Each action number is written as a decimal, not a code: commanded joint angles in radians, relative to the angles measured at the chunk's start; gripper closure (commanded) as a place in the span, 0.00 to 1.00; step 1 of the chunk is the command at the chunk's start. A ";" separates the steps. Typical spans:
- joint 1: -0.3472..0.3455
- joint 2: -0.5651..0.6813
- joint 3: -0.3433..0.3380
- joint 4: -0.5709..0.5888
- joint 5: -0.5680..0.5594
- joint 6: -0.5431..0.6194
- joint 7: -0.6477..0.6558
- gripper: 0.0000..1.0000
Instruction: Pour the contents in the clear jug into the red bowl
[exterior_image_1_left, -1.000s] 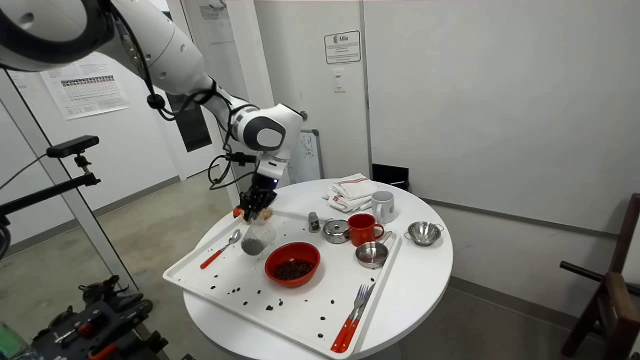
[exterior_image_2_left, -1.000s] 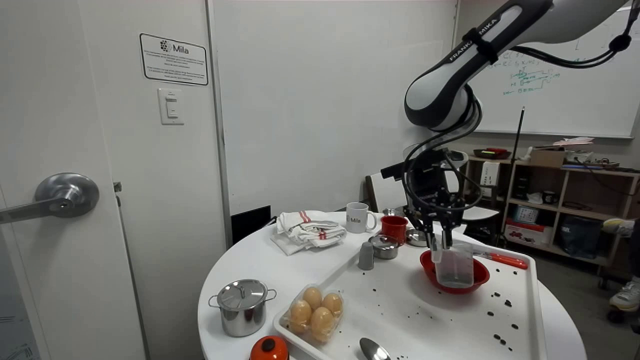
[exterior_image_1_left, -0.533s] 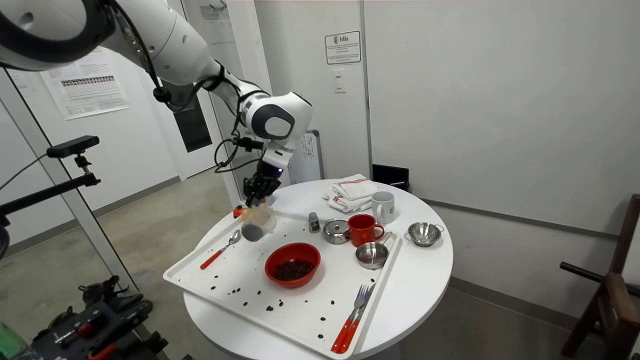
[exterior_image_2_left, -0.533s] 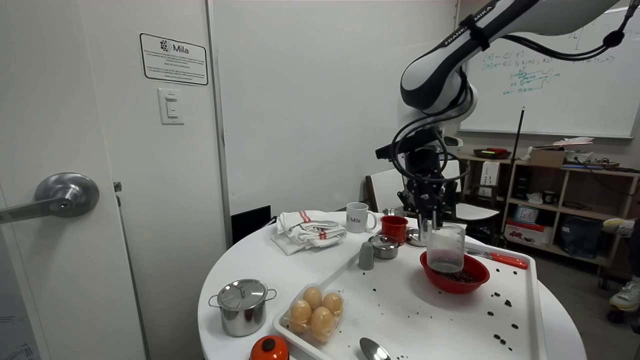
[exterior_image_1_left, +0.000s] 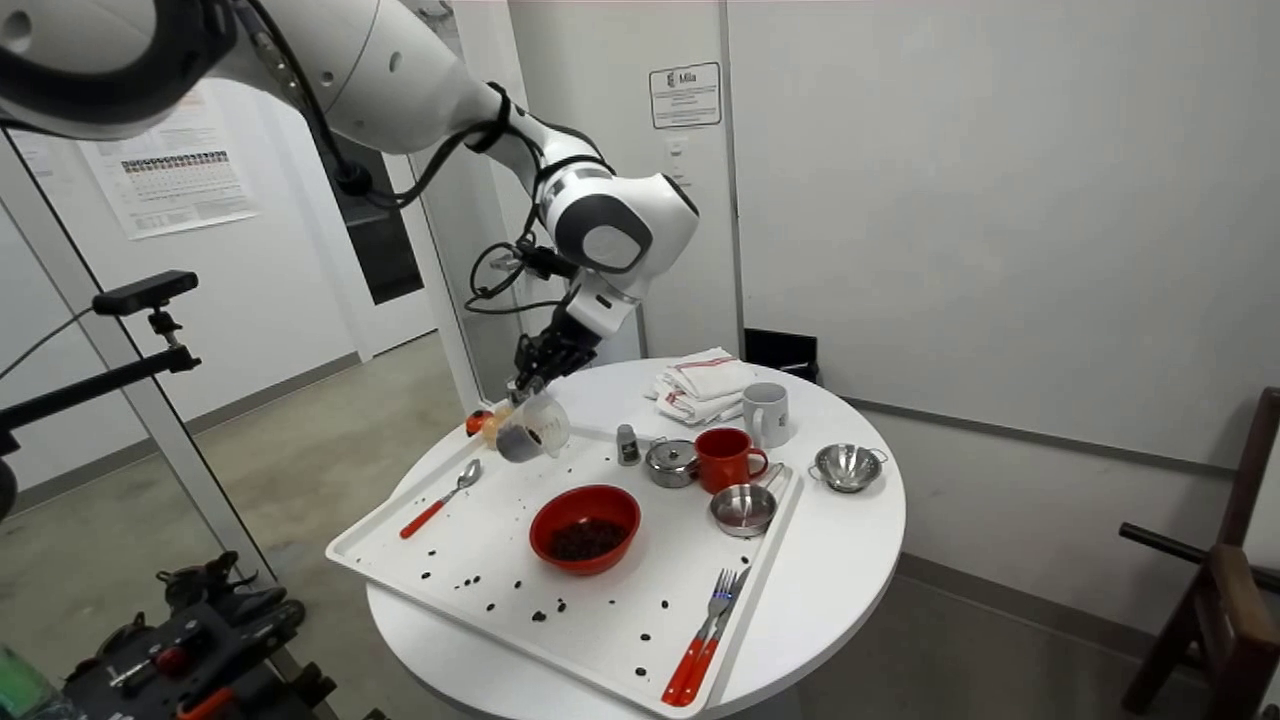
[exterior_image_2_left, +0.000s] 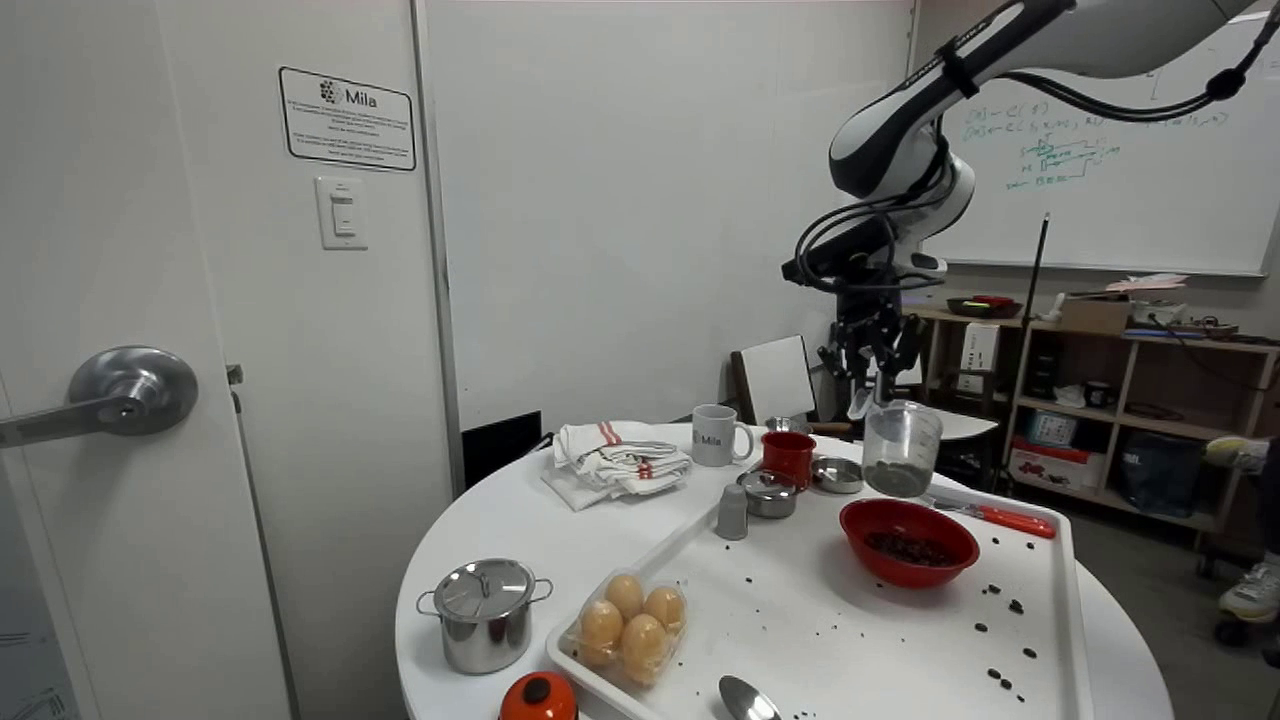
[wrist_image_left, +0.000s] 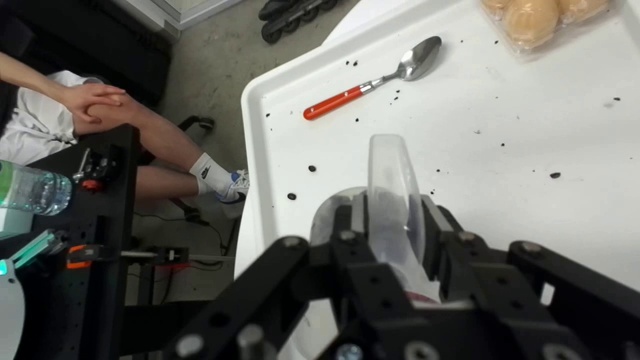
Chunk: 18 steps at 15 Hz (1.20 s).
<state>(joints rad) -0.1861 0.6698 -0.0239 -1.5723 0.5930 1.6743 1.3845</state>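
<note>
Fork (exterior_image_1_left: 685, 668) and knife (exterior_image_1_left: 702, 665), red-handled: side by side at the nearest corner of the tray (exterior_image_1_left: 590, 648) in an exterior view.
Red bowl (exterior_image_1_left: 585, 501): upright on the tray, dark bits (exterior_image_1_left: 588, 541) inside, more bits scattered around it.
Spoon (exterior_image_1_left: 446, 498), red-handled: lies on the tray.
Clear jug (exterior_image_1_left: 542, 427): hangs tilted in the air above the tray, apart from the bowl.
Gripper (wrist_image_left: 395, 212): holds the jug, fingers clamped on either side of its handle.
Lidded pot (exterior_image_1_left: 673, 464), metal: stands just beside a red mug (exterior_image_1_left: 725, 460).
White mug (exterior_image_1_left: 766, 415): on the table (exterior_image_1_left: 845, 555), near folded towels (exterior_image_1_left: 705, 380).
</note>
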 joint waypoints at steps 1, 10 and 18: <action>-0.046 0.051 -0.002 0.080 0.063 -0.158 -0.096 0.88; -0.090 0.135 -0.036 0.190 0.123 -0.487 -0.272 0.88; -0.094 0.212 -0.065 0.297 0.138 -0.661 -0.376 0.88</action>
<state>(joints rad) -0.2777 0.8196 -0.0809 -1.3701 0.7078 1.1069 1.0547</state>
